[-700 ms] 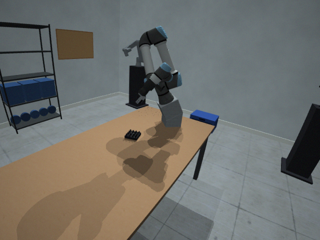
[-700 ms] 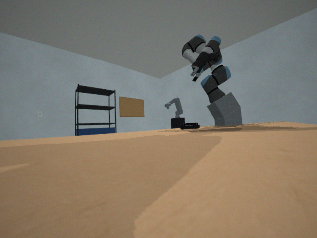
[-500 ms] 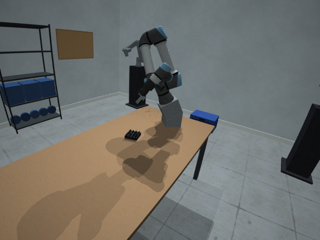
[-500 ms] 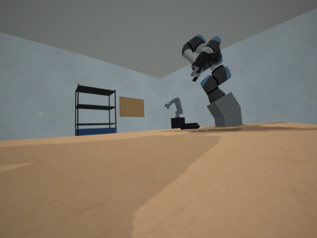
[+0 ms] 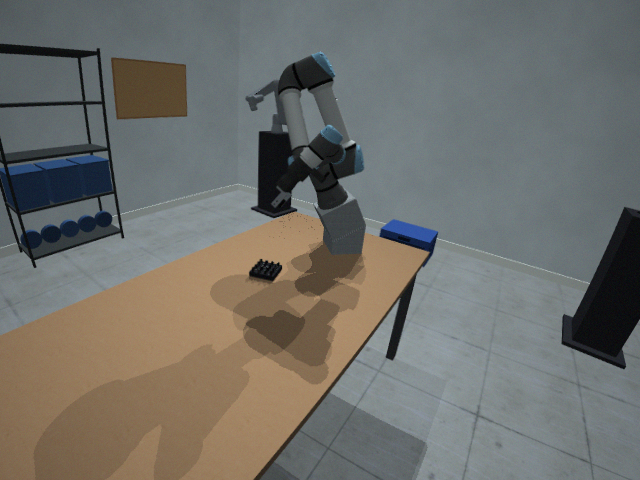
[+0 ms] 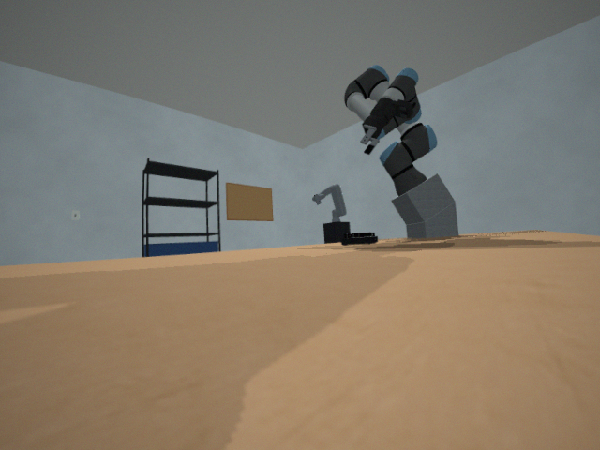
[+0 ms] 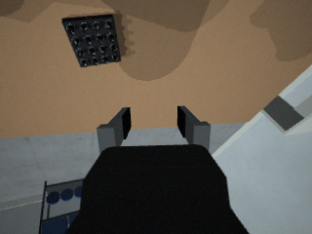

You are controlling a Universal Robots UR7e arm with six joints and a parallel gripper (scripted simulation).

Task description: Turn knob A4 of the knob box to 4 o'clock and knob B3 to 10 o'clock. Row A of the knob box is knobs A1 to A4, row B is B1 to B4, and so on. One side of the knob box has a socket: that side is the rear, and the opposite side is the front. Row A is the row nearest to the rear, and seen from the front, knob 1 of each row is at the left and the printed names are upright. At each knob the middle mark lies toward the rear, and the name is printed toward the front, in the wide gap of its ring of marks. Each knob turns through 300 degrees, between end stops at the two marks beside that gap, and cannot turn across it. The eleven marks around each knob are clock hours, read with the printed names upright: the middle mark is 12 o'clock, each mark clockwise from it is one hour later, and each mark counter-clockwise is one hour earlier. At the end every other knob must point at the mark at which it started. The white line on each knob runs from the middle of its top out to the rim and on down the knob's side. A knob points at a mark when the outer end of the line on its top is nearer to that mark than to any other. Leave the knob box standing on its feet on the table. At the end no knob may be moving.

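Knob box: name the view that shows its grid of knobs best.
The wrist view: it looks down on the knob box, so the knob rows show, though marks are unreadable. The top view shows it small and oblique; the exterior view shows only a low dark side profile.

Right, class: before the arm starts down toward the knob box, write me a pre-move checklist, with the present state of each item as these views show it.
1. Gripper open and holding nothing: ok; the fingers stand wide apart with only the table's edge and the floor behind them.
2. Knob box standing flat on the table: ok in the top view and exterior view.
3. Gripper above the knob box: not ok; it hangs high, and in the wrist view the box sits off to the upper left.
4. Path down free of other things: ok; nothing else shows between the gripper and the box.
5. A4 and B3 found, white lines read: cannot tell; too small.
6. Socket side identified: cannot tell.
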